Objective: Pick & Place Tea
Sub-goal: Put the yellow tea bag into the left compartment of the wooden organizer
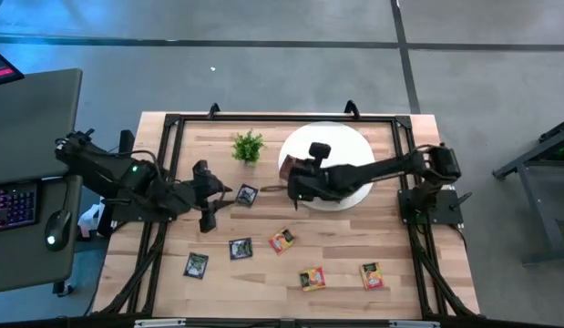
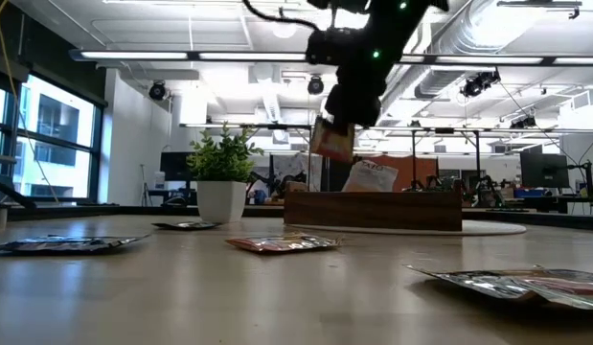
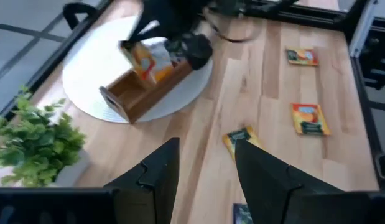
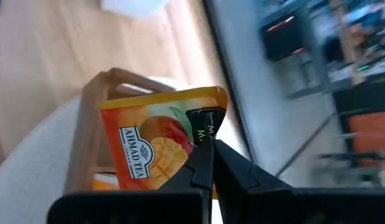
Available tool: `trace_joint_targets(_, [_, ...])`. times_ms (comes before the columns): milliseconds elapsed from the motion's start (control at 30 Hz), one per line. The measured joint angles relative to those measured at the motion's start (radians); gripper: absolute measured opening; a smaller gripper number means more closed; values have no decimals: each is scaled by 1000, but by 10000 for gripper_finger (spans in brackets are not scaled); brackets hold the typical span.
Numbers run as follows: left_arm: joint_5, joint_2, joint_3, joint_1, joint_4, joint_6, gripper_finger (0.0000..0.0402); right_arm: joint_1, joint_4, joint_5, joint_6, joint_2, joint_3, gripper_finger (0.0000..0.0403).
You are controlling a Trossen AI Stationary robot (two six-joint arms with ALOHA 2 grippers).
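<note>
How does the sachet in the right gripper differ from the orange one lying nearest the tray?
The held sachet hangs on edge above the wooden tray, pinched by the shut right gripper. The loose sachet lies flat on the table, untouched. Both are small orange tea packets.

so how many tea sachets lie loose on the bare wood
6: black sachet by the left gripper, two black sachets near the front edge, three orange sachets right of them. None look hidden.

right gripper (image 1: 295,189) fingertips hidden under its own arm from above, held sachet (image 4: 164,143) lower edge covered by the fingers, table sachets' (image 1: 282,240) print too small to read, plant (image 3: 33,140) cut off at edge
</note>
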Motion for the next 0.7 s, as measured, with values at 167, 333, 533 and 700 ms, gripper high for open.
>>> trace_joint_targets(167, [-5,37,0,-2,0,-5,154,-105,78,-153,-13,28,-39,2])
trace_joint_targets(333, [-10,40,0,-3,-7,-5,154,-165,226,-172,-87,40,-55,1])
trace_joint_targets(533, [-32,46,0,-2,-9,-4,154,-203,255,-269,-75,41,-55,1])
trace_joint_targets(700, [-27,46,0,-2,-17,-5,154,-215,196,-264,-69,67,-55,1])
